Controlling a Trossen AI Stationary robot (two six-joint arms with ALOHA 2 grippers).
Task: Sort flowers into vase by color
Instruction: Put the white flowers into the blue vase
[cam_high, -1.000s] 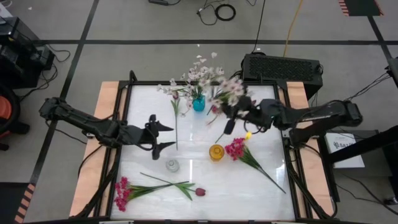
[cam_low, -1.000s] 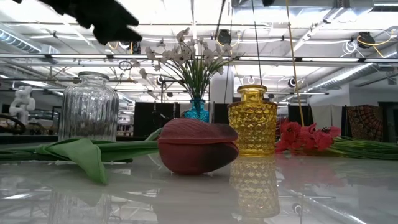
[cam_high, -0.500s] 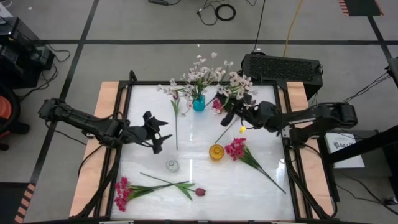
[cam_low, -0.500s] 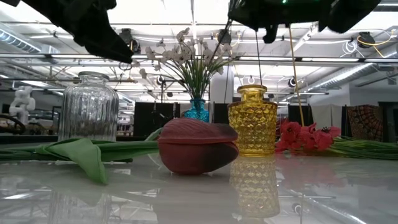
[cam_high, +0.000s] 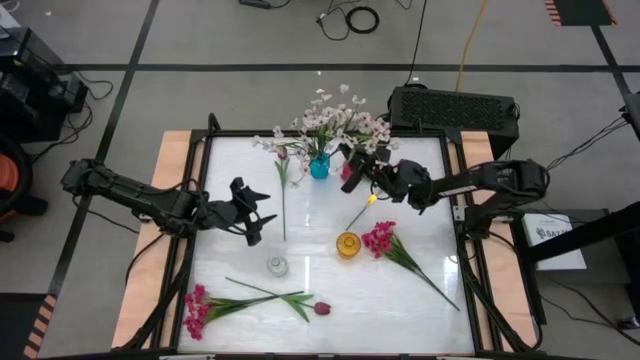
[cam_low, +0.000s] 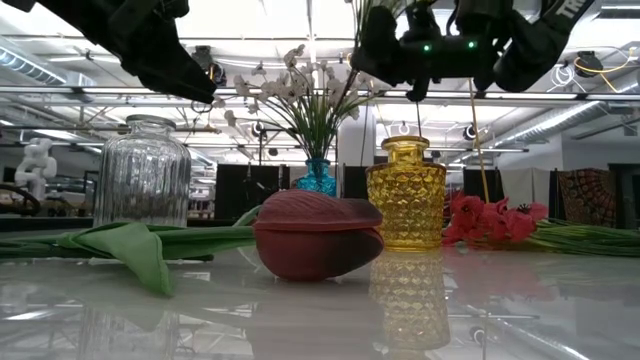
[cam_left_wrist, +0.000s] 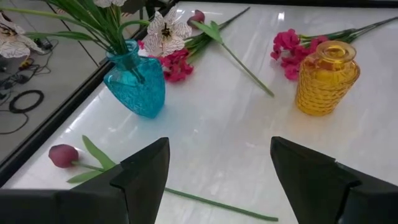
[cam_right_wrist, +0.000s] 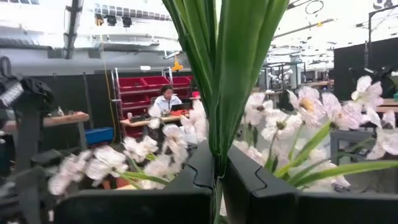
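Beside the faceted teal glass vase (cam_high: 319, 167), right gripper (cam_high: 350, 172) pinches slim green stems (cam_right_wrist: 221, 93).

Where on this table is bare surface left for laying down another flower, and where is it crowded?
Free: the stretch between the clear vase and the left gripper, and the near right corner beyond the magenta spray. Crowded: around the blue vase, where the right gripper holds a white spray.

White spray now beside the blue vase

My right gripper (cam_high: 352, 170) carries its white-pink spray (cam_high: 372, 132) back and leftward, up against the blue vase (cam_high: 319, 166); my left gripper (cam_high: 252, 212) has turned slightly since a second ago.
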